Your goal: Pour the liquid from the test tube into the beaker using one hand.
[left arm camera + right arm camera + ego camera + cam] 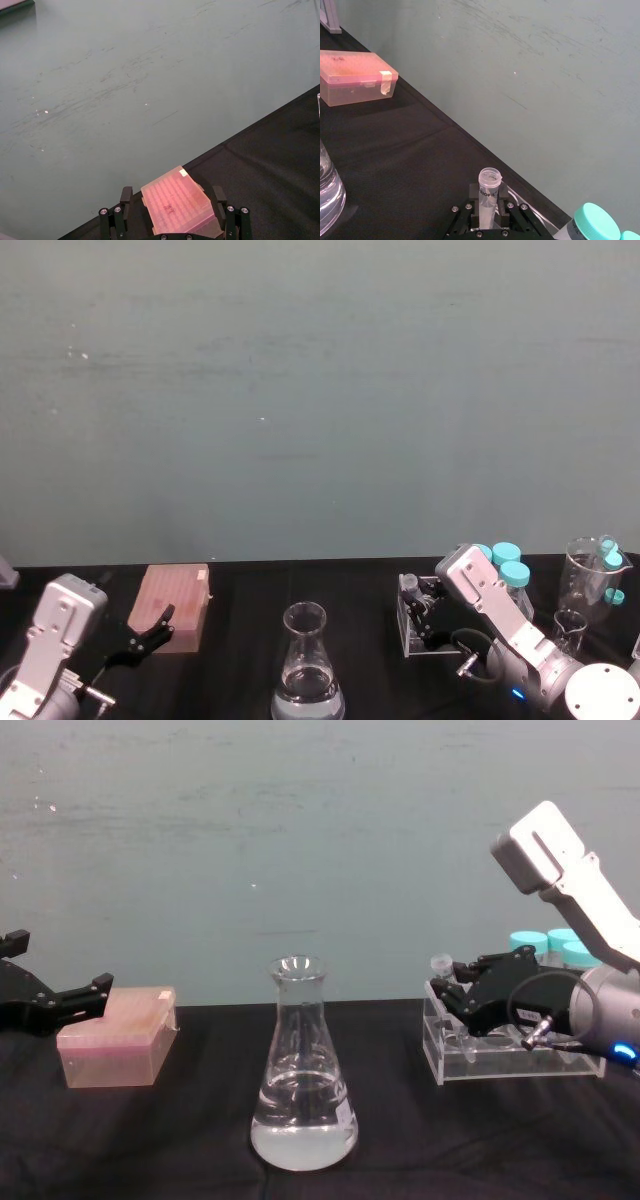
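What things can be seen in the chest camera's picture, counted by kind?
Pink box: 1
Beaker: 1
Clear rack: 1
Test tube: 1
Teal-capped tubes: 3
Pincers: 2, the left pincer open by the pink box, the right pincer shut on the test tube
Total: 9

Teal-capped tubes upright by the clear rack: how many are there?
3 teal-capped tubes clustered beside the clear acrylic rack: left, middle, right. More may be hidden.
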